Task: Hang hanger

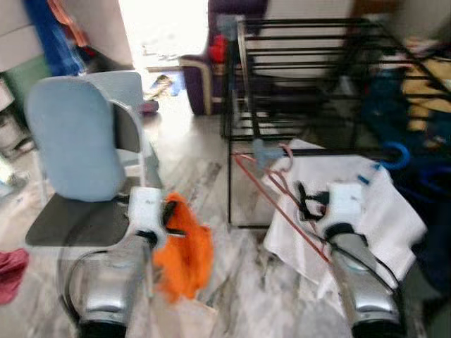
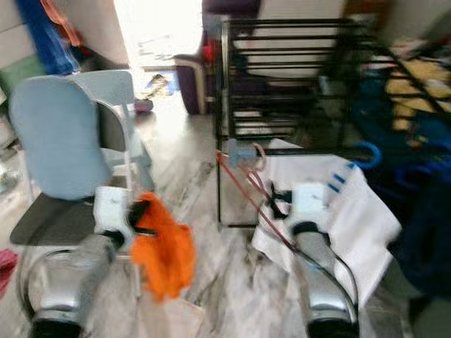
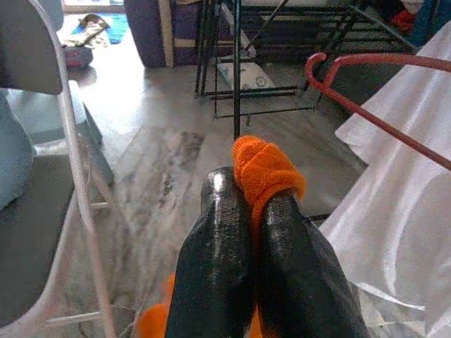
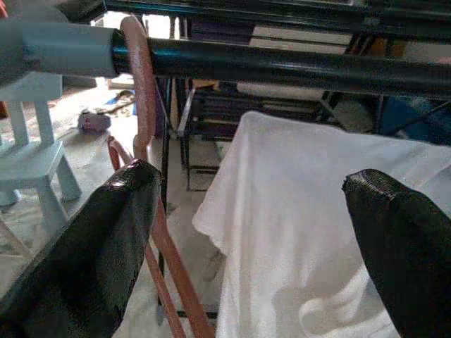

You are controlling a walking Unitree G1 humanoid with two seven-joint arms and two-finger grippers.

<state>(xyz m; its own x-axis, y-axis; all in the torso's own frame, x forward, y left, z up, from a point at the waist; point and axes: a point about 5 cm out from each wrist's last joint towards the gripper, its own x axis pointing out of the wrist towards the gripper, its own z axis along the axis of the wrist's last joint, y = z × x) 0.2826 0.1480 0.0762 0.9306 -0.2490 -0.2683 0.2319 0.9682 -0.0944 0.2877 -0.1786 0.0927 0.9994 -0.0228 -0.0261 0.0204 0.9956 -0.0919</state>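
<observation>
Two silver arms reach forward over a marble-patterned floor in a cluttered room. At the robot's right, the right hand stands wide open, its two black fingers well apart and gripping nothing, just below the front rail of a black metal drying rack. A red wire hanger has its hook curled over that black rail, beside a pale blue clip or sleeve on the same bar; the hanger's red wire runs down just beside the hand's left finger, and whether the two touch cannot be told. A white garment drapes beside the hanger below the rail and spreads toward the floor at the rack's front edge.

At the robot's left, the left hand is closed tight on an orange cloth, a fold of it bulging between the fingertips and the rest hanging down beside the arm. A pale blue folding chair with a dark seat stands just beside that arm. The hook of a blue clothes hanger sits at the rack's right end, and dark and yellow laundry lies over the rack's far side, blurred. A purple piece of furniture stands beyond, near a bright doorway.
</observation>
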